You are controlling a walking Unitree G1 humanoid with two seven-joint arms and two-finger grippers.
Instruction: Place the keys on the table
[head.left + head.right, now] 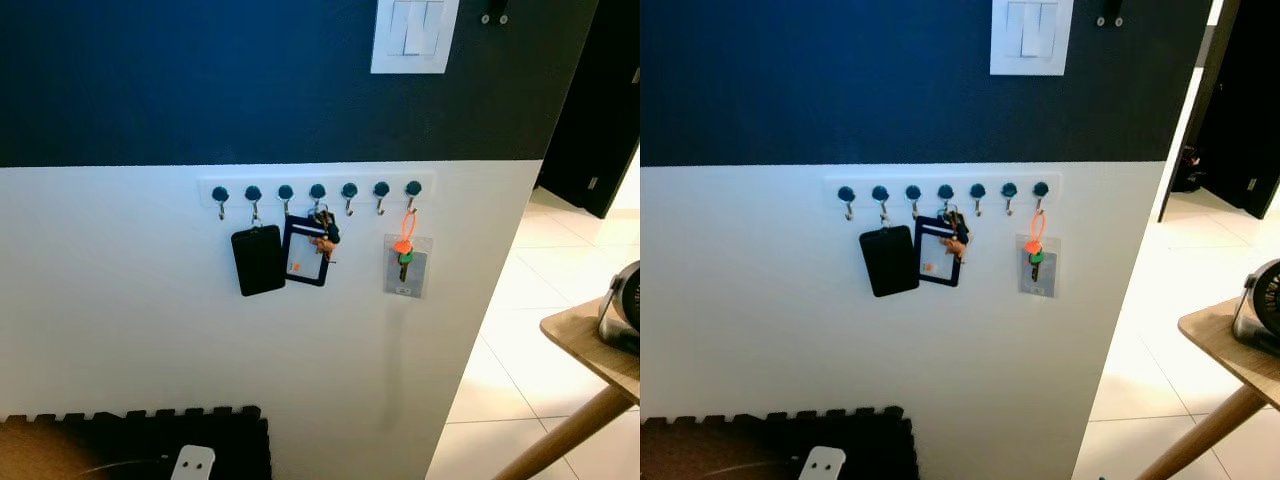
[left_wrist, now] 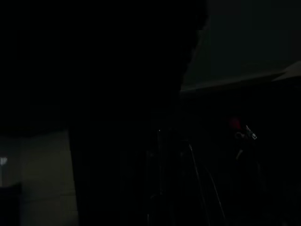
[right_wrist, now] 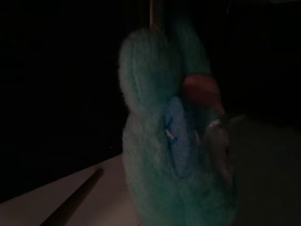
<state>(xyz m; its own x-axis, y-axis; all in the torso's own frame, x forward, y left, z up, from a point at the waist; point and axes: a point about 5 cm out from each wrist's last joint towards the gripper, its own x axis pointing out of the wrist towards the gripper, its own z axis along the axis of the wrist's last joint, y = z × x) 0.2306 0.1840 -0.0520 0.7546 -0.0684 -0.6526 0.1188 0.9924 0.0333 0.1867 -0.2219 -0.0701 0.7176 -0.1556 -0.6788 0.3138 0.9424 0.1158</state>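
A bunch of keys (image 1: 325, 232) hangs from a hook on the white rack (image 1: 316, 190) on the wall, beside a black card holder (image 1: 258, 260) and a blue badge holder (image 1: 303, 258). A second key on an orange loop (image 1: 405, 240) hangs further right over a clear pouch. Close before the right wrist camera, in the dark, hangs a fuzzy teal key charm (image 3: 155, 155) with a blue patch, an orange bit and a metal ring (image 3: 221, 150); my right gripper seems shut on it. The left wrist view is almost black as that arm hangs idle.
The corner of a wooden table (image 1: 580, 335) on a slanted leg juts in at the right, with a dark round appliance (image 1: 622, 305) on it. A black foam mat (image 1: 130, 445) and a white plug (image 1: 193, 463) lie below the wall. Tiled floor runs past the wall's end.
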